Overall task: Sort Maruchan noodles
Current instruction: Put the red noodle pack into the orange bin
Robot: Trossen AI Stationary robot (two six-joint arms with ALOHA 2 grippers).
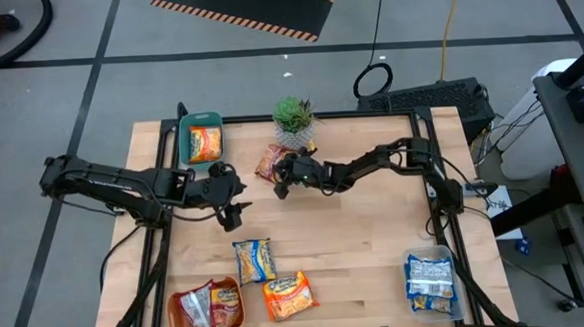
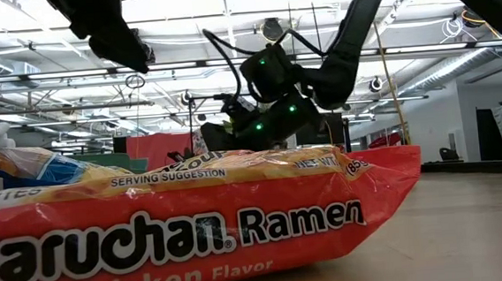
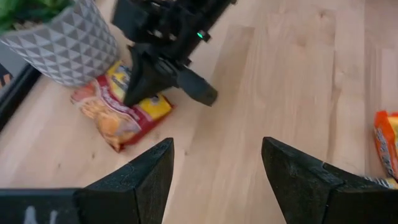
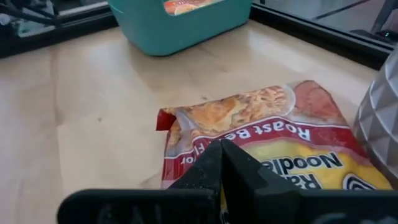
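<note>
Front packet: orange crinkly plastic ramen packet (image 2: 195, 224), reads "Maruchan Ramen, Chicken Flavor".
Right gripper (image 4: 222, 163): jaws closed, on dark red "Roast Beef" noodle packet (image 4: 261, 134), surface's 12 o'clock.
Left gripper (image 3: 214, 168): jaws open, empty.

Grey floor (image 1: 68, 95) crossed by dark tape lines, with a black-and-yellow hazard-striped mat (image 1: 244, 11) at the far side. Light wood table (image 1: 377, 249) on a black frame. Low view: open ceiling (image 2: 199, 38) with beams and strip lights, red panel (image 2: 159, 150) far back.
</note>
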